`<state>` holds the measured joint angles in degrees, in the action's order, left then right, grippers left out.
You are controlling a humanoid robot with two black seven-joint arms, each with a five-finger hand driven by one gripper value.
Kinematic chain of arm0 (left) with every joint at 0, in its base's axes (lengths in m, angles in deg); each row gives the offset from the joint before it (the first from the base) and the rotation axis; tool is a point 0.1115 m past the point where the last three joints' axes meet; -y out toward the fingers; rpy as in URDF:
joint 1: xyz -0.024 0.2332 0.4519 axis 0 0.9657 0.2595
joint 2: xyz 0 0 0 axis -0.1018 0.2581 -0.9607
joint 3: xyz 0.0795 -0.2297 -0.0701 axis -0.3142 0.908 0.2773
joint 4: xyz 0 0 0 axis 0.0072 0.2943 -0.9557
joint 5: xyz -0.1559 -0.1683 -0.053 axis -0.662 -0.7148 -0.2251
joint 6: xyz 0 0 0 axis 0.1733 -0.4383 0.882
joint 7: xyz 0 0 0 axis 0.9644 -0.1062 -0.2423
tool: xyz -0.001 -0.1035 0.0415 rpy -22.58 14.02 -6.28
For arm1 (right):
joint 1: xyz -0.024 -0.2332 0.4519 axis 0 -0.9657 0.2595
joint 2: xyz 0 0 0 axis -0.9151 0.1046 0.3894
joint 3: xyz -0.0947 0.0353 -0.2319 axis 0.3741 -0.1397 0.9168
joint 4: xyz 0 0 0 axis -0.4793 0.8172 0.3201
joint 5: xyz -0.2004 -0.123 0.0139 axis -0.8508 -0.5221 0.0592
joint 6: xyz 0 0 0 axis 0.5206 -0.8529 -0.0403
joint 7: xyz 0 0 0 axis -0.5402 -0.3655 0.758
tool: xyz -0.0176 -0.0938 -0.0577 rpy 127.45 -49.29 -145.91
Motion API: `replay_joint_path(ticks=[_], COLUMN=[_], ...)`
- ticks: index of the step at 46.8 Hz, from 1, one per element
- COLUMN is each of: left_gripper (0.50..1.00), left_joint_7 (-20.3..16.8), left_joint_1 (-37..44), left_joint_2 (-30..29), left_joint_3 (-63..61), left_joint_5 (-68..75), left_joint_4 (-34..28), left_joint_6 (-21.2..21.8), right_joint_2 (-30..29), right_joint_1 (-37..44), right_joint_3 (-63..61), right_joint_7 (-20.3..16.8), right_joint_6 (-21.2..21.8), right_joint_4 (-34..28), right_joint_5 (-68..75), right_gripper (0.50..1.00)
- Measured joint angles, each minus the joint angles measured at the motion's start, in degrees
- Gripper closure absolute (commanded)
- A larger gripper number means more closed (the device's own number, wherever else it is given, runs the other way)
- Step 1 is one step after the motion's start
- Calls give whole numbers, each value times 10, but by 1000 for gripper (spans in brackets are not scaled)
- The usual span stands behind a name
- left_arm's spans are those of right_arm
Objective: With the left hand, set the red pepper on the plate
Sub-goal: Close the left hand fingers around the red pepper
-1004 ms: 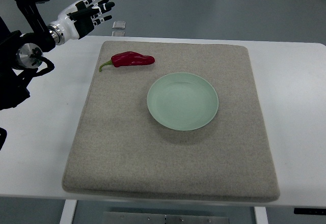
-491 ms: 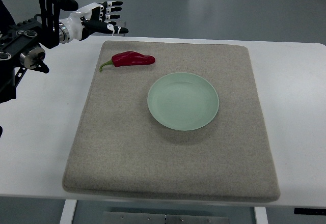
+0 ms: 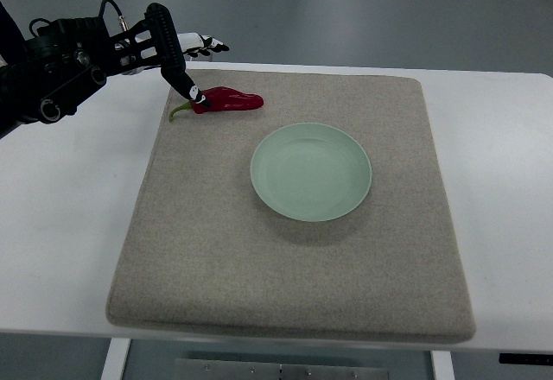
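A lab-like test space: plain white table (image 3: 69,224), grey felt mat (image 3: 285,268), bare grey floor (image 3: 363,13)

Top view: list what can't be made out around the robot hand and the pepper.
- Left robot hand: its own black arm covers most of it, so the finger pose is unclear.
- Red pepper: whether the dark fingertip at its stem end touches it cannot be told.
- Left arm: cut off by the left edge.
- Right arm: out of view.

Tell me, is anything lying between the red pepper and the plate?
No. In the top view, only bare grey mat lies between the red pepper and the plate; nothing else sits there.
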<state>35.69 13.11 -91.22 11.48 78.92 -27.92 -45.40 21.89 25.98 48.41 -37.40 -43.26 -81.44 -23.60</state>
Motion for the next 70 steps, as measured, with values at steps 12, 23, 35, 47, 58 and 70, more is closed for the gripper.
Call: replay_joint_path(ticks=[12, 23, 35, 47, 58, 70], left_gripper=[555, 647, 675, 675, 915, 1000], left_joint_7=[1, 1, 1, 1, 1, 1], left_joint_1=[3, 6, 9, 23, 24, 24], left_joint_2=[33, 58, 62, 68, 68, 67], left_joint_3=[-53, -55, -72, -74, -74, -74], left_joint_5=[9, 11, 9, 11, 11, 12], left_joint_4=[-13, -50, -58, -58, -58, -56], left_joint_6=[43, 48, 57, 84, 88, 88], right_joint_2=[0, 0, 0, 0, 0, 0], right_joint_1=[0, 0, 0, 0, 0, 0], right_joint_3=[0, 0, 0, 0, 0, 0], right_joint_7=[0, 0, 0, 0, 0, 0], right_joint_6=[0, 0, 0, 0, 0, 0], right_joint_4=[0, 0, 0, 0, 0, 0], right_joint_5=[0, 0, 0, 0, 0, 0], right_gripper=[572, 572, 572, 572, 572, 572])
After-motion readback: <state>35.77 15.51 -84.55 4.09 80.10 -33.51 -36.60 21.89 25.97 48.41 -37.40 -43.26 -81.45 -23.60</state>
